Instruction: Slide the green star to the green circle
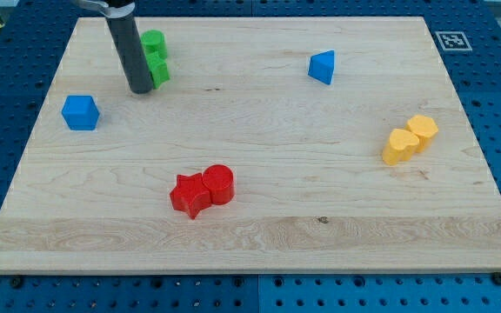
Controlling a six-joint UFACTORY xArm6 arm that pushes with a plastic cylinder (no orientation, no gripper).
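My tip (140, 89) rests on the board at the upper left, touching the left side of the green star (158, 69). The green circle (152, 41) sits just above the star, and the two touch. The rod hides the left part of both green blocks.
A blue cube (81, 112) lies at the left, below and left of my tip. A blue triangle (323, 67) is at the upper middle right. A red star (190, 194) and red cylinder (218, 183) touch at the lower centre. A yellow heart (399, 146) and yellow hexagon (423, 129) touch at the right.
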